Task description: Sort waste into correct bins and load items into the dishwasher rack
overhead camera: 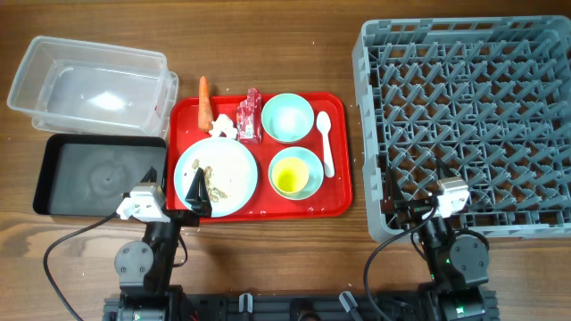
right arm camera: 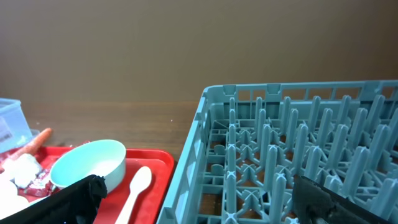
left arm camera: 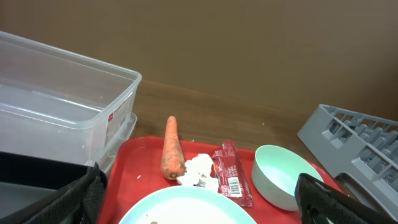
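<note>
On the red tray (overhead camera: 339, 192) lie a carrot (overhead camera: 204, 101), a white tissue (overhead camera: 223, 126), a red-and-white wrapper (overhead camera: 250, 116), a pale blue bowl (overhead camera: 287, 117), a white spoon (overhead camera: 326, 143), a mint-green bowl (overhead camera: 308, 160) with the yellow cup (overhead camera: 289, 180) in it, and a light-blue plate (overhead camera: 232, 160) with tan scraps (overhead camera: 214, 181). My left gripper (overhead camera: 176, 183) is open and empty, high over the plate's near left edge (left arm camera: 205, 199). My right gripper (overhead camera: 419, 189) is open and empty at the front left corner of the grey rack (overhead camera: 473, 116), as the right wrist view (right arm camera: 205, 199) shows.
The clear tub (overhead camera: 89, 85) stands at the back left, with the black tray (overhead camera: 98, 174) in front of it, left of the red tray. The rack fills the right side. Bare wood shows between the red tray and the rack.
</note>
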Controlling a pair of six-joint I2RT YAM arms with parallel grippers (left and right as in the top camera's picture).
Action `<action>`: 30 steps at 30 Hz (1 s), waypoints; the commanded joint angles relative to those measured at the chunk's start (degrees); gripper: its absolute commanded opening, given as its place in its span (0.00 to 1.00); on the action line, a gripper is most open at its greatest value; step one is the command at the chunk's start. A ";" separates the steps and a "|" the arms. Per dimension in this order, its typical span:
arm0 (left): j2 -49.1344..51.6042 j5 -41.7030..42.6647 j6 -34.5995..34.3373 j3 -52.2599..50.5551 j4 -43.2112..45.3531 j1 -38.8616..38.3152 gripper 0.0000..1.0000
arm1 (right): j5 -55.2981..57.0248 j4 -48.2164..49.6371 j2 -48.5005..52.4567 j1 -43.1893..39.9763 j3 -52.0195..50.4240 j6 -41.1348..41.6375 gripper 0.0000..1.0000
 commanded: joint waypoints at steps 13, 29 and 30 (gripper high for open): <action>0.57 2.34 -7.82 5.07 6.97 -0.22 1.00 | -10.78 3.17 0.87 -0.24 8.90 5.44 1.00; 54.27 7.34 -7.65 65.66 -34.64 -0.07 1.00 | -23.45 -36.48 57.42 -0.24 68.59 -3.19 1.00; 57.09 8.61 -7.67 68.91 -37.83 -0.07 1.00 | -26.01 -38.23 59.12 -0.24 70.10 -3.02 1.00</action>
